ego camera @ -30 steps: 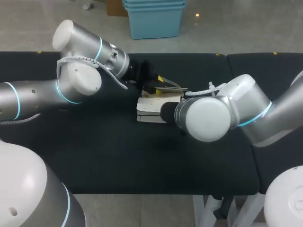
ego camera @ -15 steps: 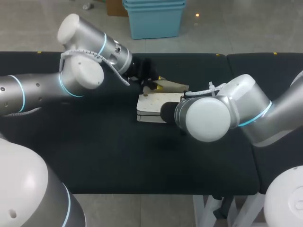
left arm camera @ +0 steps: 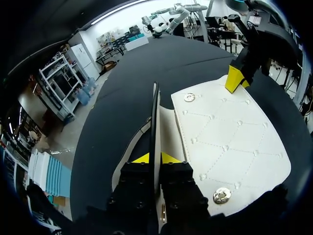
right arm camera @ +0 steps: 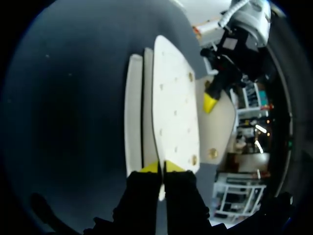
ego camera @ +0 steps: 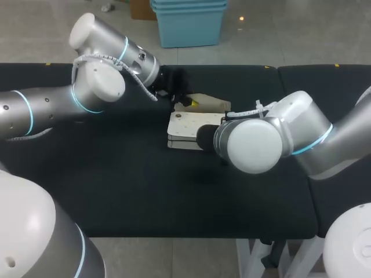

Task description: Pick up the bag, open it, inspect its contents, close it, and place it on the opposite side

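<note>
Bag [ego camera: 185,124] judged stiff, light, slick; best held by edges. Left fingers [left arm camera: 146,158] pinch its raised flap [left arm camera: 155,112]; right fingers [right arm camera: 154,168] clamp its rim.

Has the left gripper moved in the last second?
Yes. The left gripper has drawn back slightly toward the far edge of the table, away from the white body of the bag.
</note>
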`<action>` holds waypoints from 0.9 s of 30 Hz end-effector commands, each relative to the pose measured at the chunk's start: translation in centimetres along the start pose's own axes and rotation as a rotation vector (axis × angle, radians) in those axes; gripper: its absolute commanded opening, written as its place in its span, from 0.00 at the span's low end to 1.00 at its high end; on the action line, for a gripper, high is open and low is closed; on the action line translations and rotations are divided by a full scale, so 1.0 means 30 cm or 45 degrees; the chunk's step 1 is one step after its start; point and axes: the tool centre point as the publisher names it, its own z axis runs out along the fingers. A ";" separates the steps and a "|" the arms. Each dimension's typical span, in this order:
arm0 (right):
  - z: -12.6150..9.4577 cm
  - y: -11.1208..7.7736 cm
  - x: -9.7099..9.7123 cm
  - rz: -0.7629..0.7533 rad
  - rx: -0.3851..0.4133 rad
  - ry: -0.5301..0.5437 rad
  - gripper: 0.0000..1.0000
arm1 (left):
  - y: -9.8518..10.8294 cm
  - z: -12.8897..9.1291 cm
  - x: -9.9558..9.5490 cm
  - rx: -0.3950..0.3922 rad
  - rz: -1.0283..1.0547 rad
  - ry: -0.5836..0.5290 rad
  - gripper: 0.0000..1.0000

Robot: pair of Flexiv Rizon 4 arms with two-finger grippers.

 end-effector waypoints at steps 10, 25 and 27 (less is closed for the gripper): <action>-0.121 -0.013 -0.006 0.006 -0.029 -0.039 1.00 | -0.013 -0.032 -0.032 0.017 -0.046 -0.006 0.00; -0.261 0.002 -0.128 0.014 -0.074 0.004 0.44 | -0.013 -0.032 -0.032 0.017 -0.046 -0.006 0.00; -0.266 0.008 -0.149 0.011 -0.079 0.017 0.01 | -0.020 -0.052 -0.029 0.011 -0.055 -0.045 0.00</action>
